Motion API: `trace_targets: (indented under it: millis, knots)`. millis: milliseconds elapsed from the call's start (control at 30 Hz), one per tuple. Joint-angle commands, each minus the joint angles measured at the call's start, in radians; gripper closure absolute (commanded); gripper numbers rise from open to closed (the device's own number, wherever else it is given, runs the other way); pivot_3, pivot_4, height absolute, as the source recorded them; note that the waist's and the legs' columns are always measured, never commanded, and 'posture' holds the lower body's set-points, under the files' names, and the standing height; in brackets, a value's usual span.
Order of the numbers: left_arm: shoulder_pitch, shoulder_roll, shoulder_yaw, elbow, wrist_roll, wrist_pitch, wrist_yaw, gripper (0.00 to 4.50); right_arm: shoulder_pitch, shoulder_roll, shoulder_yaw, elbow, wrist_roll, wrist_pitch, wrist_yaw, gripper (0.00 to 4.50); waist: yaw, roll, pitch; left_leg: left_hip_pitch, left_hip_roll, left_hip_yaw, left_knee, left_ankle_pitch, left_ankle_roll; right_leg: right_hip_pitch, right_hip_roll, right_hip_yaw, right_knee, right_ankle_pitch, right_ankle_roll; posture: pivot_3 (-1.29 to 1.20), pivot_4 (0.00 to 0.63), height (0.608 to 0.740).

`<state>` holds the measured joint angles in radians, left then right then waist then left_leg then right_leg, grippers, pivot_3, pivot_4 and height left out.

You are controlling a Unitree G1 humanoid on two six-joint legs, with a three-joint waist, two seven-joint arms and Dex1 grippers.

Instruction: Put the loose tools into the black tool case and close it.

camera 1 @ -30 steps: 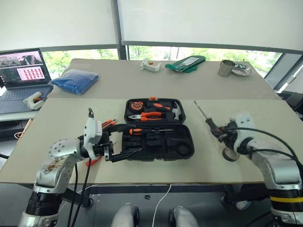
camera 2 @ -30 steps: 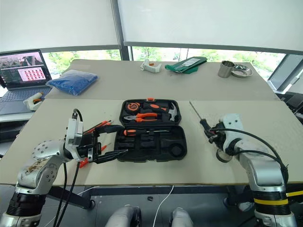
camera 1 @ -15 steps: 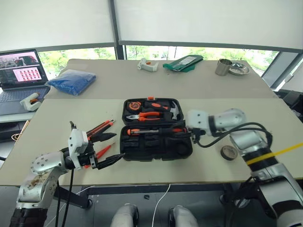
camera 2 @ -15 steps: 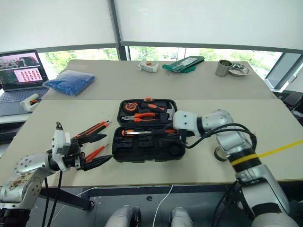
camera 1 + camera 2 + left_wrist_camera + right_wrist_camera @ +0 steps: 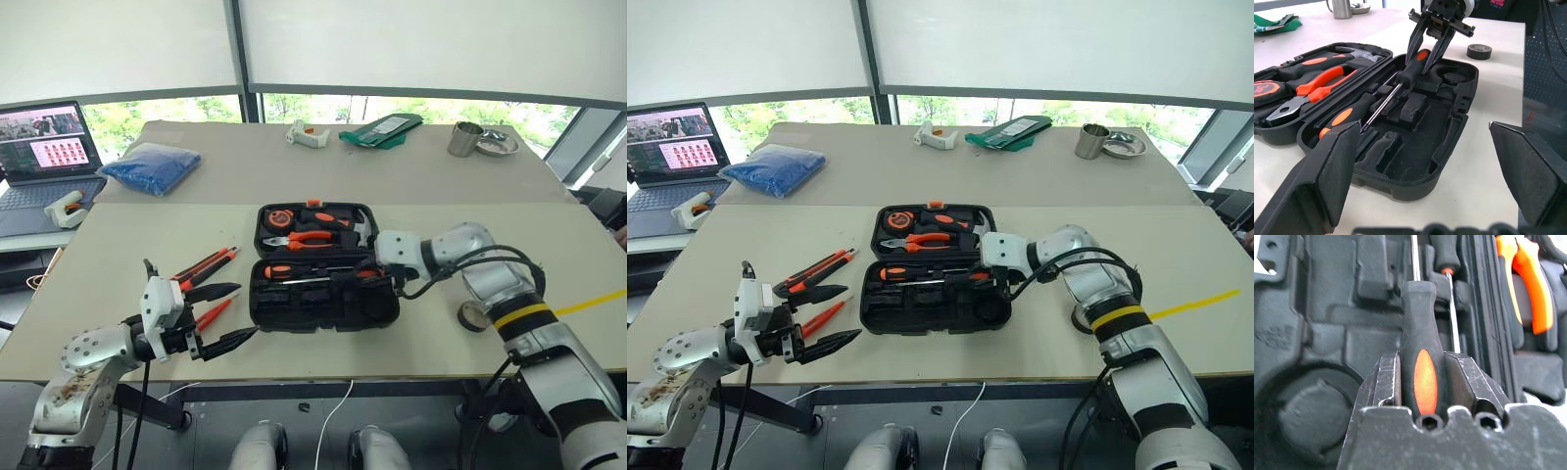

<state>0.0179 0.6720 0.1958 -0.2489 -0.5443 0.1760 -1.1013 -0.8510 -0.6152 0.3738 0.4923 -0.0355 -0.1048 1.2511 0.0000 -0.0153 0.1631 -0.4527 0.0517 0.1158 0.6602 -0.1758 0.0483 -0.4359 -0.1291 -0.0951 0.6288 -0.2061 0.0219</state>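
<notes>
Right claw [image 5: 1426, 51] grips a screwdriver [image 5: 1421, 352] by the handle, low over the case's [image 5: 323, 309] front half — seating it comes next, I'd judge, then letting go — left claw [image 5: 223, 314] gapes empty beside it.

Black tool case [image 5: 323, 305], orange-and-black screwdriver [image 5: 1421, 357], orange-handled pliers [image 5: 312, 238], blue bag [image 5: 153, 166]

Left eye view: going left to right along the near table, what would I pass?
Left gripper → black tool case → right gripper, shut on a screwdriver → tape roll.
</notes>
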Motion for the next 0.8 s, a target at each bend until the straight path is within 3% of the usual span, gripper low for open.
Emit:
trace_targets:
  millis: [33,400,467,500,733,800]
  knots:
    - [-0.020,0.011,0.016,-0.018,0.002,-0.023,0.005,0.00,-0.021,-0.009,-0.021,0.008,-0.014,-0.012,0.011,3.49,0.000,0.000,0.000,0.000,0.000,0.000,0.000,0.000,0.000,0.000,0.000,0.000,0.000,0.000,0.000,0.00,0.150,0.740]
    - [-0.063,0.003,-0.002,0.009,0.017,-0.026,0.001,0.00,-0.024,-0.017,-0.017,0.045,-0.033,-0.033,0.032,3.49,0.000,0.000,0.000,-0.001,0.000,0.001,0.000,0.000,0.000,0.001,0.000,0.000,0.001,0.000,0.000,0.00,0.150,0.740]
    - [-0.067,0.002,-0.003,0.013,0.018,-0.028,-0.001,0.00,-0.028,-0.017,-0.029,0.046,-0.024,-0.011,0.037,2.48,-0.001,0.000,0.000,-0.001,0.000,0.001,0.000,0.000,0.000,0.001,0.000,0.000,0.001,0.000,0.000,0.00,0.150,0.740]
    - [-0.068,0.001,-0.004,0.015,0.019,-0.029,-0.001,0.00,-0.027,-0.021,-0.031,0.041,-0.018,0.003,0.050,2.32,-0.001,0.000,0.000,-0.001,0.000,0.001,0.000,0.000,0.000,0.001,0.000,0.000,0.001,0.000,0.000,0.00,0.150,0.740]
    - [-0.070,-0.003,-0.007,0.016,0.021,-0.035,0.003,0.00,-0.023,-0.003,-0.126,0.003,0.119,-0.020,0.128,0.04,-0.002,0.000,0.000,-0.002,0.000,0.001,0.000,0.000,0.000,0.002,0.000,0.000,0.001,0.000,0.000,0.00,0.150,0.740]
    - [-0.068,-0.003,-0.007,0.014,0.021,-0.035,0.004,0.00,-0.028,-0.001,-0.157,-0.013,0.174,0.015,0.165,0.04,-0.002,0.000,0.000,-0.002,0.000,0.001,0.000,0.000,0.000,0.001,0.000,0.000,0.001,0.000,0.000,0.00,0.150,0.740]
